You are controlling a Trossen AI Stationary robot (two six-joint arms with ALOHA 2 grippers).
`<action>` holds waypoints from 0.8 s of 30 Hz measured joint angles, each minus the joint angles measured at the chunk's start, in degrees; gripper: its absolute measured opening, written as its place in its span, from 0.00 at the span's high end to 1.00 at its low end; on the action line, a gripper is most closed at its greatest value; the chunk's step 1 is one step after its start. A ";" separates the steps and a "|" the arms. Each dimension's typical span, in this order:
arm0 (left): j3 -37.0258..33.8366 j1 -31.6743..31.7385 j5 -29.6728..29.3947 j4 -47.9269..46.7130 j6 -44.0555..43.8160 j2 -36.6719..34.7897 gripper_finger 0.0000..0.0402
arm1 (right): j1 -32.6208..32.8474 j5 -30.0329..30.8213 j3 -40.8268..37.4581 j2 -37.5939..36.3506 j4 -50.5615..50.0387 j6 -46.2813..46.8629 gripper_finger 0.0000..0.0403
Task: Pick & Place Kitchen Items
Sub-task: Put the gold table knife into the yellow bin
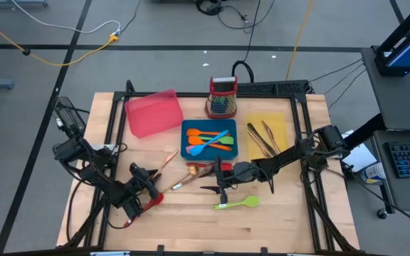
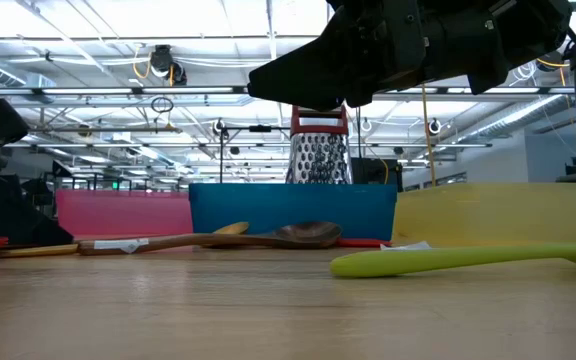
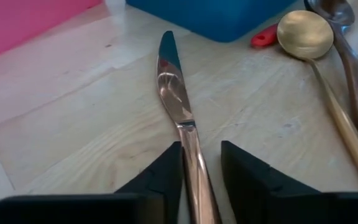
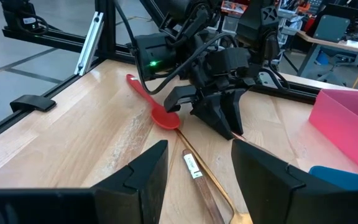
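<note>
Left gripper [image 3: 201,168]: fingers astride the handle of a copper-toned knife [image 3: 178,106], not visibly clamped; blade lies flat on the table ahead | Right gripper [image 4: 197,174]: open, empty, hovering above a wooden spoon [image 4: 207,186] | Risk: the thin, slick handle may slip or pivot on closing; the gold spoon [image 3: 306,37] beside it could be nudged.

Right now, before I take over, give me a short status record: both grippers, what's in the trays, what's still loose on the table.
left gripper: straddling copper-toned knife, handle between its fingers, grip not confirmed
right gripper: open, empty, mid-table
blue tray: orange and blue spatulas
yellow tray: cutlery
pink tray: looks empty
loose: green spatula, red spoon, gold spoon
</note>
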 joint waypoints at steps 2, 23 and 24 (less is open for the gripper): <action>0.00 0.00 0.00 -0.14 0.21 0.00 0.77 | 0.02 0.00 0.00 0.00 0.00 0.00 0.58; 6.80 0.16 1.26 -4.69 3.50 -0.02 0.88 | 0.00 0.01 0.00 0.00 0.05 0.00 0.58; 7.36 0.08 1.51 -4.93 3.88 -0.04 0.88 | 0.00 0.01 0.00 0.00 0.05 -0.02 0.58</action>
